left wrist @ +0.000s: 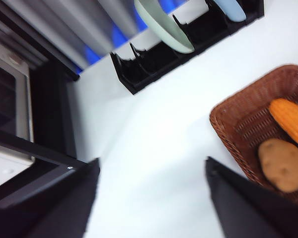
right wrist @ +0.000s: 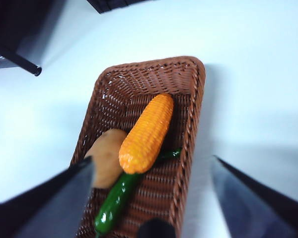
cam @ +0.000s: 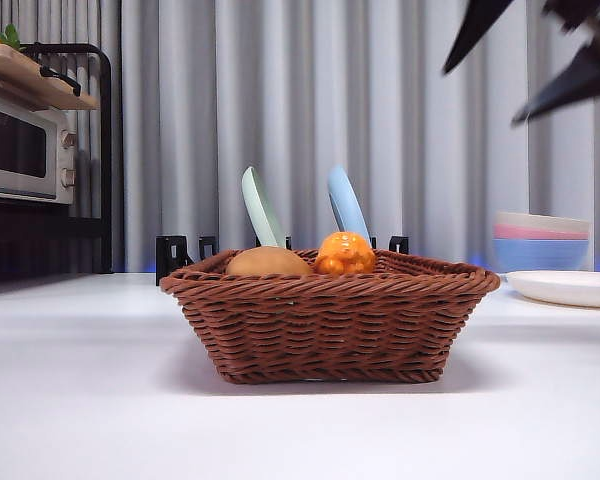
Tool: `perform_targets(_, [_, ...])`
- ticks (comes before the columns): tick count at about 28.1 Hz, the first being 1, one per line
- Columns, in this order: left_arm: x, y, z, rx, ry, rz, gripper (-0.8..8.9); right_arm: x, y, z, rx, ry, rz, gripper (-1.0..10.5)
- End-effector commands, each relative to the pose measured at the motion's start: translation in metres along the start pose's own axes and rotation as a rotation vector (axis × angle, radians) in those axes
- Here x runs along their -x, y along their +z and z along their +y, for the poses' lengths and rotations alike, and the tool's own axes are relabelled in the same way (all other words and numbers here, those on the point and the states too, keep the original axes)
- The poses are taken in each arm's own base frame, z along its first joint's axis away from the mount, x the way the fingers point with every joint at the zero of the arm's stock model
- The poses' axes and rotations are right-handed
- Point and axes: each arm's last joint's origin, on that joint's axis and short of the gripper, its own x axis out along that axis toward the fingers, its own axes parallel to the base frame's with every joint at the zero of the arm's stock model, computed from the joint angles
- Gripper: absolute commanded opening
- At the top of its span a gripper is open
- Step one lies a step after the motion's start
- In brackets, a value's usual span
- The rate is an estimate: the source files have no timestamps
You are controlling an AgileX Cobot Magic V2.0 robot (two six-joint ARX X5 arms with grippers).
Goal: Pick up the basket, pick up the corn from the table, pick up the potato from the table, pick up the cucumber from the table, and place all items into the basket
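- Basket (cam: 330, 335): brown woven wicker, rectangular, flaring sides, braided rim; sits on the white worktop (cam: 80, 400), roughly central in the front view.
- Corn (right wrist: 146, 133): bright orange-yellow, bumpy, glossy; lies inside the basket along its length, resting partly over the potato and the cucumber. In the front view only its rounded end shows above the rim.
- Potato (right wrist: 107, 156): smooth tan oval, inside the basket, touching the corn's side.
- Cucumber (right wrist: 116, 201): slim, dark green, glossy; on the basket floor, one part hidden under the corn.
- Right end effector (right wrist: 149, 198): above the basket, jaws spread wide, nothing between them; in the front view dark tips show at the top right corner.
- Left end effector (left wrist: 151, 198): jaws spread, holding nothing; over bare worktop just beside the basket's rim.
- Surface: plain white worktop, matte, soft shadow under the basket.
- Room: grey pleated curtain (cam: 330, 110) across the back.
- Behind the basket: black dish rack (left wrist: 188, 42) holding an upright pale green plate (cam: 262, 208) and a pale blue plate (cam: 346, 203).
- Far left edge: toaster oven (cam: 20, 150) in a black shelf frame.
- Right edge: stacked bowls (cam: 542, 240) and a white plate (cam: 570, 287), well apart from the basket.
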Motion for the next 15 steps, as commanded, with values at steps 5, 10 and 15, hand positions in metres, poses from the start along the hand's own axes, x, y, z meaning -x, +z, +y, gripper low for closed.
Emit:
perform_targets(5, [0.025, -0.031, 0.009, 0.050, -0.029, -0.001, -0.09, 0.041, -0.007, 0.016, 0.237, -0.056, -0.103, -0.2])
perform_targets(10, [0.035, -0.074, 0.004, 0.106, -0.004, -0.108, -0.09, 0.067, -0.017, 0.036, 0.347, -0.112, -0.208, -0.2])
perform_targets(15, [0.017, -0.131, -0.012, 0.139, -0.043, -0.180, -0.09, 0.081, -0.040, 0.048, 0.412, -0.108, -0.291, -0.2])
